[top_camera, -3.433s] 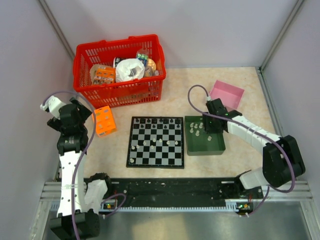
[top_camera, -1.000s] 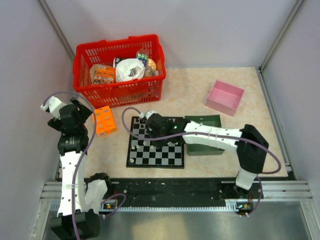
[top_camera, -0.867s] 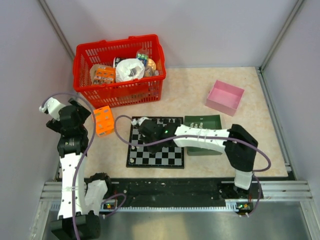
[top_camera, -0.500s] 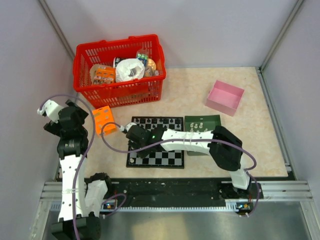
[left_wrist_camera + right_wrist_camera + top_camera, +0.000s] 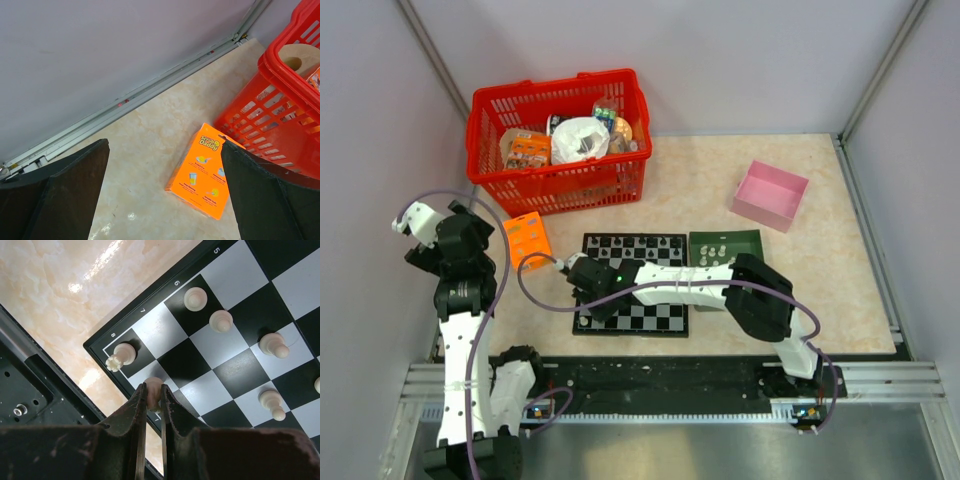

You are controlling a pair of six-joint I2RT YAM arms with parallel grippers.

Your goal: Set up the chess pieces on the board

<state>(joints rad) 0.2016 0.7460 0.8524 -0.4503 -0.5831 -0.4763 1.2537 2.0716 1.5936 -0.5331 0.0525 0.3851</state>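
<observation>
Right pincer, top view: over the board's near-left corner; left pincer well apart. Left wrist: left pincer gaped, empty. Right wrist: right pincer was clamped on a white piece, apparently upright, just beside the corner rook, with its square judged directly below.

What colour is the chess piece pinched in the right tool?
Pale cream-white; the chess piece in the right tool shows best in the right wrist view.
</observation>
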